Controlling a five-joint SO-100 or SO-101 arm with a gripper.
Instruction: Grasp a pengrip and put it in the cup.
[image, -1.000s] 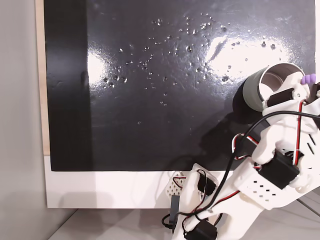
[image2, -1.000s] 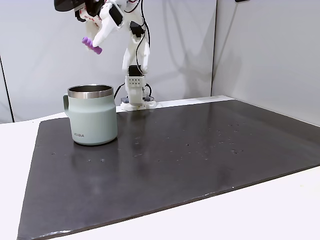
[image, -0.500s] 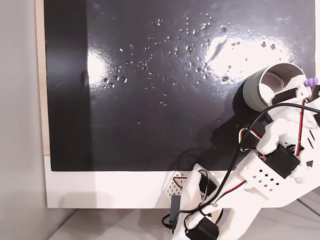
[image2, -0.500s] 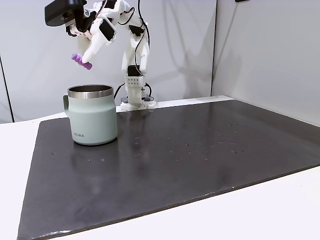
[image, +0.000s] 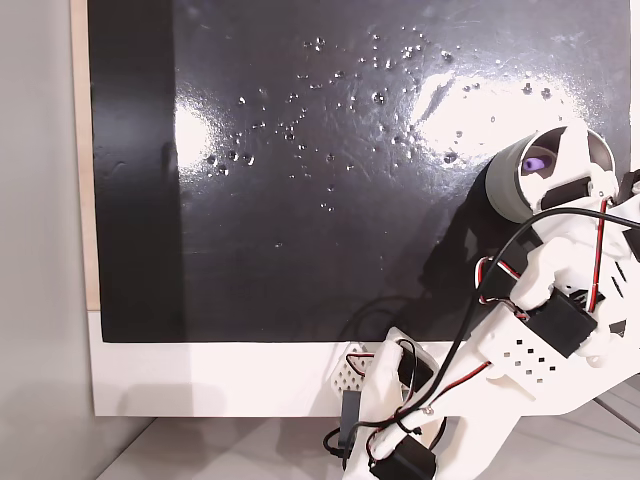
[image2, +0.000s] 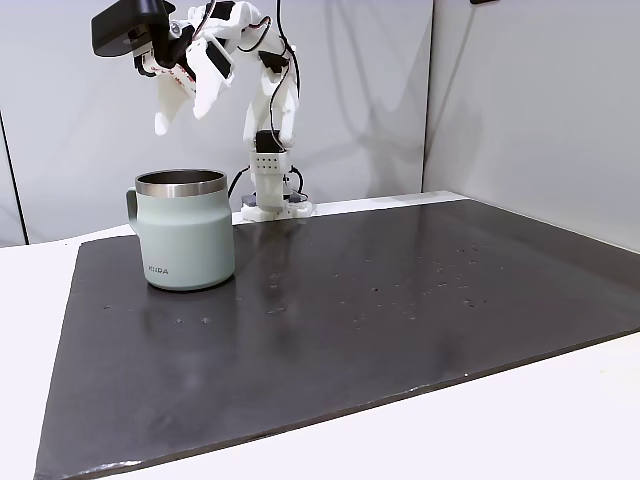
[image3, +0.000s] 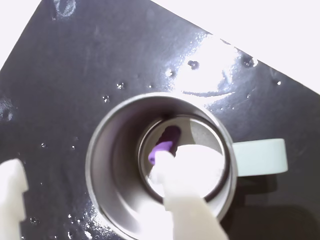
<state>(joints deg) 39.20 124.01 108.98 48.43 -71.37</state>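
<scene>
Pincer (image2: 185, 110) wide, empty, above cup (image2: 185, 240) | pengrip (image3: 162, 147) lying inside cup

Bright light glares off the glossy black mat (image: 300, 200); wrist view overexposed.

We held our white arm (image2: 262, 95) raised from its base and bent forward at the elbow, wrist tilted downward. Our gripper (image2: 183, 104) hung high with its jaws parted and nothing between them; in the wrist view its two white fingers (image3: 187, 210) stood well apart.
</scene>
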